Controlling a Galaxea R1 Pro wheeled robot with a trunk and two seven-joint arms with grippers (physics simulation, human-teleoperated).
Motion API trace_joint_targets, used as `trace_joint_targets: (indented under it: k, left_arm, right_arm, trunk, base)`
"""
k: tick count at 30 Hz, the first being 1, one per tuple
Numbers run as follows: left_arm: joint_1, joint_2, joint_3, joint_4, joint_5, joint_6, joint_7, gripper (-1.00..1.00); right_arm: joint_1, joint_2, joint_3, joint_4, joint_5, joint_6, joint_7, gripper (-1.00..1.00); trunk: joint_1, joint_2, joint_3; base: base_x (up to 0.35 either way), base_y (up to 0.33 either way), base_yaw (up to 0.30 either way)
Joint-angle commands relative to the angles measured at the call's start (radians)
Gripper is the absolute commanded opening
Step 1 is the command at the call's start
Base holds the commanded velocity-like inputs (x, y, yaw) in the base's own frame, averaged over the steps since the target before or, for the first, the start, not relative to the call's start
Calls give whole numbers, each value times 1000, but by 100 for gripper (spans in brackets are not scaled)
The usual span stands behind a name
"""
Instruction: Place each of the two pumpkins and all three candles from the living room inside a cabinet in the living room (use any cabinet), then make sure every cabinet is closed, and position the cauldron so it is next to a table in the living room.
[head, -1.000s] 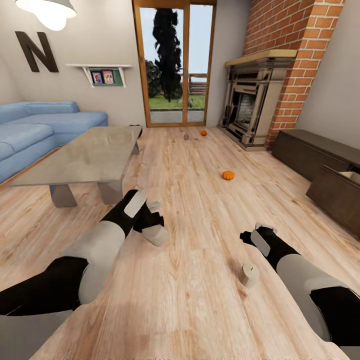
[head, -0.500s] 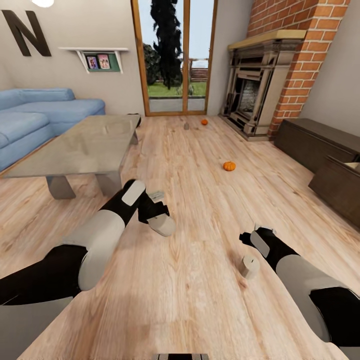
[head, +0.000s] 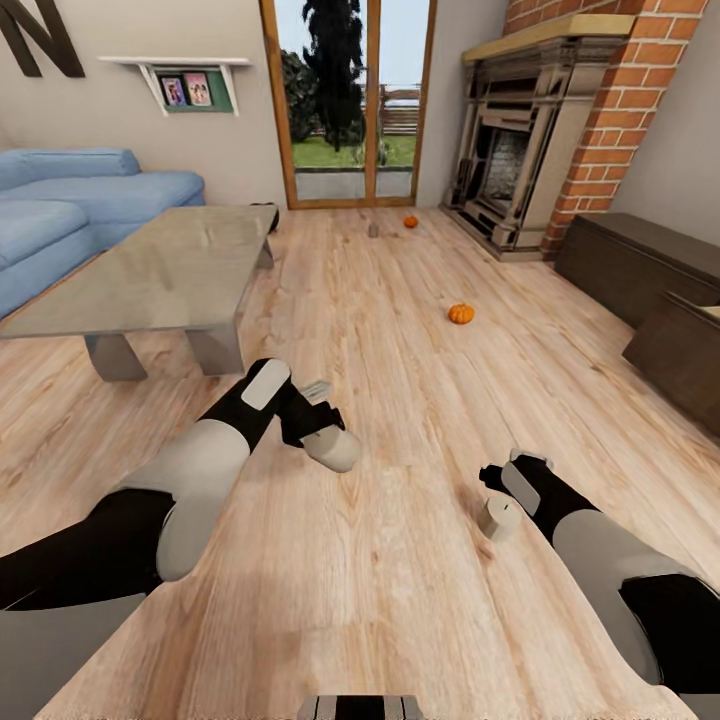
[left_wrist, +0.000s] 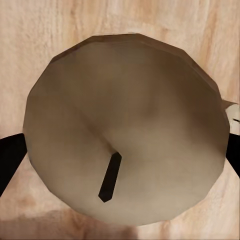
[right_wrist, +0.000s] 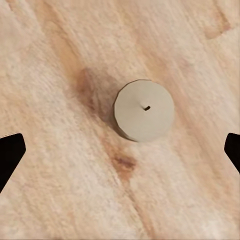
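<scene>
We find one candle clamped between the fingers of our left gripper, held above the wood floor; in the left wrist view its round wick end sits right against the camera with dark fingers at both sides. A second candle stands upright on the floor just below our right gripper, whose fingers are spread wide on either side of it and touch nothing; the right wrist view looks straight down on its top. A third candle stands far off near the glass door, beside one pumpkin. The other pumpkin lies on the open floor, between the table and the dark cabinet. Past the cabinet we see the fireplace; behind the table is the blue sofa.
</scene>
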Motion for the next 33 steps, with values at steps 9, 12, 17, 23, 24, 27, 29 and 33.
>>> trace_joint_targets:
  k: [9,12,17,23,24,27,29,33]
  left_arm:
    - [0,0,-2,-1,14,-1,11,-100]
    - [0,0,-2,-1,14,-1,11,-100]
    - [0,0,-2,-1,13,-1,11,-100]
    - [0,0,-3,-1,13,-1,11,-100]
    - [0,0,-4,-1,13,-1,11,-100]
    - [0,0,-5,-1,13,-1,10,-100]
    - [0,0,-5,-1,14,0,10,-100]
    - [0,0,-2,-1,13,-2,10,-100]
  right_arm:
    - [0,-1,9,-12,-8,5,-8,100]
    - [0,-1,10,-12,-8,4,-8,100]
    - [0,-1,9,-13,-7,4,-8,100]
    - [0,-1,10,-12,-7,3,-8,100]
    - [0,-1,9,-12,-7,3,-8,100]
    - [0,-2,9,-13,-7,3,-8,100]
    - [0,-2,9,-13,-7,3,-8,100]
    - [0,-2,9,-13,-7,3,-8,100]
  trunk:
    - [4,-3,-36]
    - [5,-3,-47]
    - [7,-4,-67]
    - [7,-4,-67]
    - [7,-4,-67]
    - [7,-4,-67]
    - [7,-4,-67]
    - [7,-4,-67]
  base:
    - [0,0,0]
    - [0,0,0]
    - [0,0,0]
    - [0,0,0]
    - [0,0,0]
    - [0,0,0]
    - [0,0,0]
    - [0,0,0]
